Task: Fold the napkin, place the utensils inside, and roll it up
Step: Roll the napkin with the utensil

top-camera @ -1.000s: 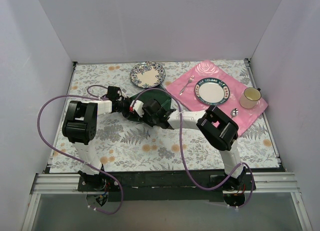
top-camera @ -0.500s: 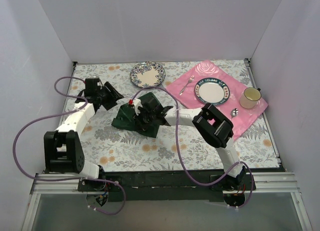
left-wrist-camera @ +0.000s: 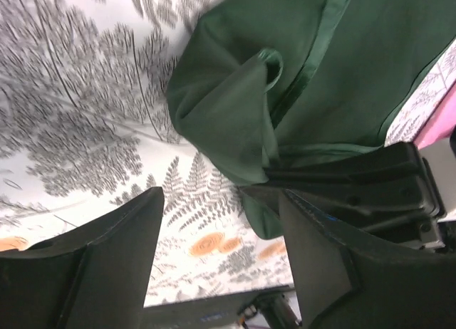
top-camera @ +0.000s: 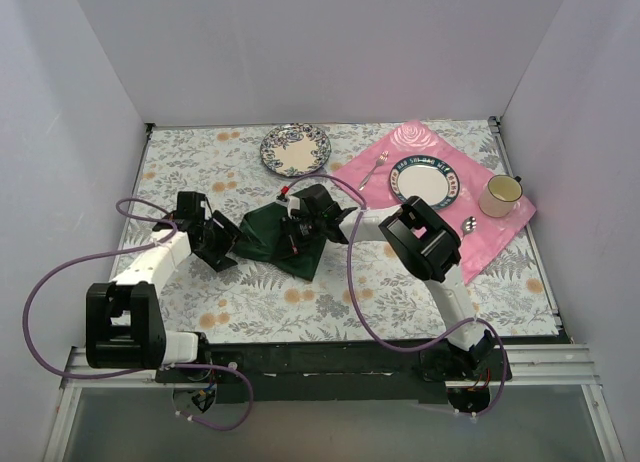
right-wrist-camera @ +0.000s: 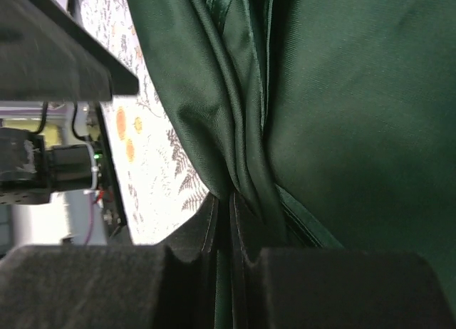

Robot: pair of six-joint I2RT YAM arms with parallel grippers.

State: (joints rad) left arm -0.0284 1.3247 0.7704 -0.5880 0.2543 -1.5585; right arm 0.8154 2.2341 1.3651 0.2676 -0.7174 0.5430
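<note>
The dark green napkin (top-camera: pixel 268 238) lies bunched and partly folded on the fern-print table, mid-left. My right gripper (top-camera: pixel 297 234) is over its right part, shut on a gathered fold of the napkin (right-wrist-camera: pixel 342 94); the pinch shows at the bottom of the right wrist view (right-wrist-camera: pixel 231 226). My left gripper (top-camera: pixel 220 247) stands open just left of the cloth, touching nothing. In the left wrist view its jaws (left-wrist-camera: pixel 221 265) frame bare table, with the napkin (left-wrist-camera: pixel 328 72) ahead and the right gripper's dark body (left-wrist-camera: pixel 370 190) beside it. The utensils are on the pink placemat.
A blue floral plate (top-camera: pixel 295 149) sits at the back. The pink placemat (top-camera: pixel 410 140) at the right carries a teal-rimmed plate (top-camera: pixel 424 182), a cream mug (top-camera: pixel 501 195), a silver fork (top-camera: pixel 373 169) and a silver spoon (top-camera: pixel 470 224). White walls enclose the table.
My left gripper opened, let go of the napkin, swung away to the left and came back beside the cloth's left edge. The right gripper kept its pinch and shifted slightly toward the front.
</note>
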